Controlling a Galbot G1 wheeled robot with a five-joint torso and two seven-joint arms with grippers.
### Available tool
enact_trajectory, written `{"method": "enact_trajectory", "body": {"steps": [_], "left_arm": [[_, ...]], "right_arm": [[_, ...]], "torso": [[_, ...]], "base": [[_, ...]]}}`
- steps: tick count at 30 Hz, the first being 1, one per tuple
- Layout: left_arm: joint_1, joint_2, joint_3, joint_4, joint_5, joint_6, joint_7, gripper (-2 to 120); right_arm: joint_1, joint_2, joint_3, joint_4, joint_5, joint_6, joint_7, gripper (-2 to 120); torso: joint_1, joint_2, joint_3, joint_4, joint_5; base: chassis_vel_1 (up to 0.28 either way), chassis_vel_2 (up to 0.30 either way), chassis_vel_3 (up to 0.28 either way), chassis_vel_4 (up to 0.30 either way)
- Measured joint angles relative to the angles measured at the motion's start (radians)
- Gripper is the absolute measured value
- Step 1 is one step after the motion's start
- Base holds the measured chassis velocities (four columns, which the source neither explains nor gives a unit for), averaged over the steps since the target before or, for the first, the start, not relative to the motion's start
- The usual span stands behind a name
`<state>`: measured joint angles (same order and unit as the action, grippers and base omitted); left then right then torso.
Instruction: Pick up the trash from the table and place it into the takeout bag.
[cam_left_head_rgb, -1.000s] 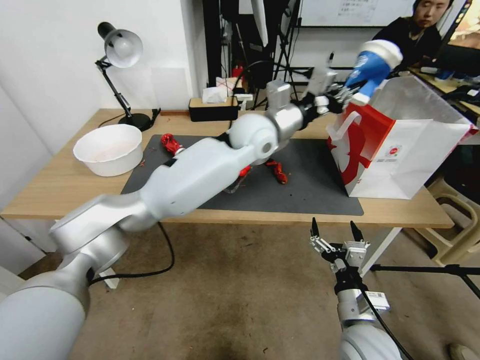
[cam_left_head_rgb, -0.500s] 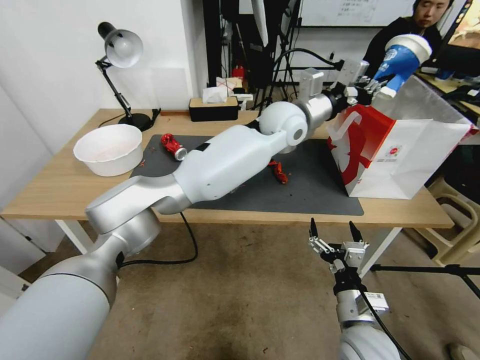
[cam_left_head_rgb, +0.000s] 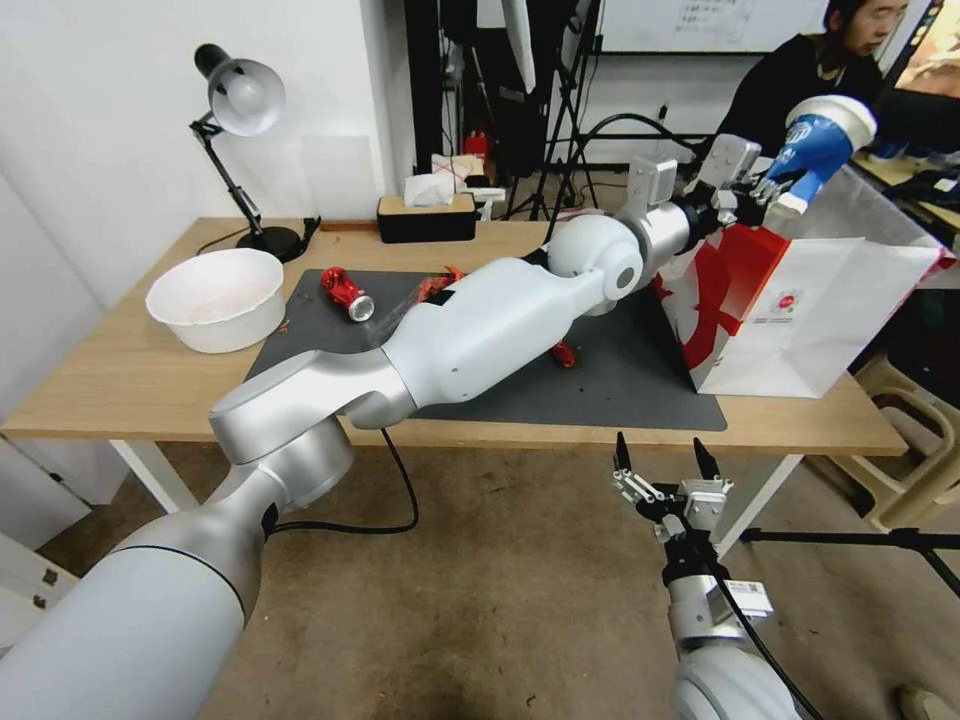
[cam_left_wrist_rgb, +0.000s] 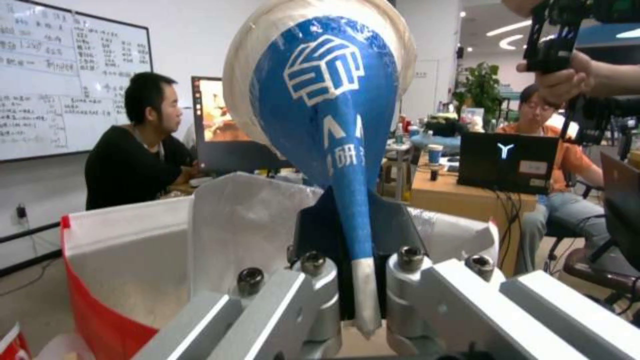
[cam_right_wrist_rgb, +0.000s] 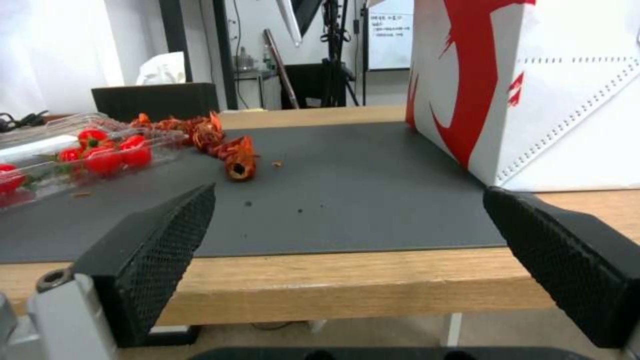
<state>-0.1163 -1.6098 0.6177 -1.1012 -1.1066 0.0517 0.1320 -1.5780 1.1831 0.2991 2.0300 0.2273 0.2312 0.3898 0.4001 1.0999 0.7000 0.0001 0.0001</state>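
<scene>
My left gripper (cam_left_head_rgb: 775, 190) is shut on the squeezed base of a blue paper cup (cam_left_head_rgb: 822, 135) with a white logo. It holds the cup tilted above the open top of the white and red takeout bag (cam_left_head_rgb: 800, 300), which stands at the right end of the table (cam_left_head_rgb: 120, 380). In the left wrist view the cup (cam_left_wrist_rgb: 320, 100) rises from between the fingers (cam_left_wrist_rgb: 320, 290), with the bag's inner wall (cam_left_wrist_rgb: 133, 260) below it. A crushed red can (cam_left_head_rgb: 347, 292) lies on the dark mat (cam_left_head_rgb: 620, 380). My right gripper (cam_left_head_rgb: 660, 475) hangs open below the table's front edge.
A large white bowl (cam_left_head_rgb: 215, 297), a desk lamp (cam_left_head_rgb: 240, 100) and a black tissue box (cam_left_head_rgb: 425, 218) stand at the left and back. Red food scraps (cam_right_wrist_rgb: 233, 155) and a clear tray (cam_right_wrist_rgb: 87, 150) lie on the mat. A tripod leg (cam_left_head_rgb: 850, 540) crosses the floor at right.
My left arm has stretched farther right with the blue cup, from beside the bag's near handle to above its open top. The right gripper has stayed in place.
</scene>
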Motion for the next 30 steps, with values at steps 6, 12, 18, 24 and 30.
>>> {"method": "enact_trajectory", "body": {"steps": [6,12,18,24,30], "left_arm": [[0.001,0.0,0.001,0.001,0.001,0.0,-0.001,3],[0.003,0.001,0.001,-0.001,0.002,-0.001,-0.002,27],[0.005,0.001,0.001,-0.003,0.003,-0.001,-0.004,44],[0.008,0.002,-0.004,-0.006,0.004,-0.001,-0.007,73],[0.008,0.003,-0.011,-0.012,0.004,-0.002,-0.02,93]], "right_arm": [[0.004,0.0,-0.001,-0.003,0.001,-0.001,0.0,100],[0.007,-0.001,-0.001,-0.008,0.003,-0.001,0.0,100],[0.008,-0.002,-0.001,-0.009,0.003,-0.001,0.0,100],[0.006,-0.002,0.0,-0.009,0.004,-0.001,0.0,100],[0.008,-0.003,0.001,-0.006,0.005,-0.001,0.001,100]], "torso": [[0.0,0.0,0.0,-0.0001,0.0],[0.0,0.0,0.0,-0.0001,-0.0001],[0.0,0.0,0.0,-0.0001,0.0],[0.0,0.0,0.0,-0.0001,0.0],[0.0,0.0,0.0,-0.0001,-0.0001]], "base": [[0.0,0.0,0.0,0.0],[0.0,0.0,0.0,0.0],[0.0,0.0,0.0,0.0],[0.0,0.0,0.0,0.0],[0.0,0.0,0.0,0.0]]}}
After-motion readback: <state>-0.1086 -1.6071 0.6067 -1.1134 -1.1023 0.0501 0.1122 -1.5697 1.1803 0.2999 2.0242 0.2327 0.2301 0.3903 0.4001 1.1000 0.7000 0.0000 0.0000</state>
